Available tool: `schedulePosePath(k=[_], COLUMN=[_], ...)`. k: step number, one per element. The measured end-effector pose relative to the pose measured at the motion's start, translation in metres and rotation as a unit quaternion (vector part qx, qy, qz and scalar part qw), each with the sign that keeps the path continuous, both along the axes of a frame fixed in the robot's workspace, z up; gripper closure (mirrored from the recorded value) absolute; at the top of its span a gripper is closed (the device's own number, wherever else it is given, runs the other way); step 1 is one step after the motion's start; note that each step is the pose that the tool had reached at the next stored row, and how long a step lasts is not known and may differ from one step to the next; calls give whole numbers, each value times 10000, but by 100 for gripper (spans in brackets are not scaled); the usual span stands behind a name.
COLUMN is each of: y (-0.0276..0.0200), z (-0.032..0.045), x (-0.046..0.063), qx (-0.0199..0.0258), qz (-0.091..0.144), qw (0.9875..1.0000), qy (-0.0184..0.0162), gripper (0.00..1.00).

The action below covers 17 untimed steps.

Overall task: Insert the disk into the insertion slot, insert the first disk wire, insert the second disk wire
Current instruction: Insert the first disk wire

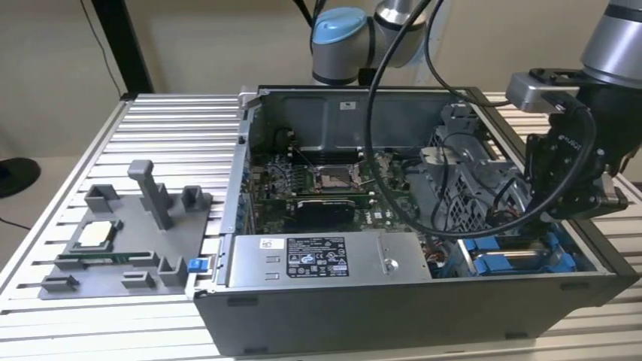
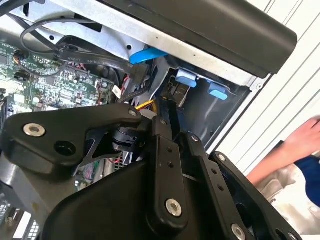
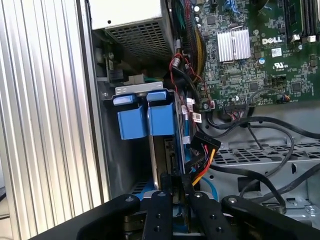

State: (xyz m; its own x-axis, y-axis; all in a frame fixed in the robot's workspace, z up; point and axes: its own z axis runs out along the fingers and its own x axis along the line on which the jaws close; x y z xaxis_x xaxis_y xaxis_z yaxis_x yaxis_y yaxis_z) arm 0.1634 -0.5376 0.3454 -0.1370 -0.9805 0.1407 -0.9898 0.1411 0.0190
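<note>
Exterior view, starting from its left. A slatted metal table point(image 1: 161, 128) carries everything. At nine o'clock of the open computer case point(image 1: 401, 316) sits a grey fixture tray point(image 1: 120, 248) holding a processor chip point(image 1: 95, 235) and a memory stick point(image 1: 101, 260).

Inside the case, a silver power-supply box point(image 1: 321, 259) lies along the near wall at six o'clock. The green motherboard point(image 1: 321, 188) is behind it, at centre. A perforated grey cage point(image 1: 471, 188) stands at three o'clock of the board. At the case's four o'clock corner the gripper point(image 1: 552, 216) reaches down among blue plastic parts, with a black cable point(image 1: 401, 150) looping off the arm.

First wrist view: the insertion slot point(image 3: 112, 150) is a grey bay hard against the case wall. The disk point(image 3: 162, 120) stands on edge inside it, with its blue carrier end showing. A black connector point(image 3: 202, 144) with red, yellow and orange wires lies just beside the disk. The tool is right at the disk's edge. The jaws are closed.

Second wrist view: a person's hand point(image 2: 305, 137) with a blue sleeve point(image 2: 311, 175) is outside the case, over the slats.
</note>
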Motion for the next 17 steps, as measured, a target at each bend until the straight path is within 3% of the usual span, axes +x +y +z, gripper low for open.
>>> schedulePosePath(k=[17], y=[-15], z=[-38], x=[4], qx=[1], qz=[146], qw=[9999], qy=[0], gripper=[100])
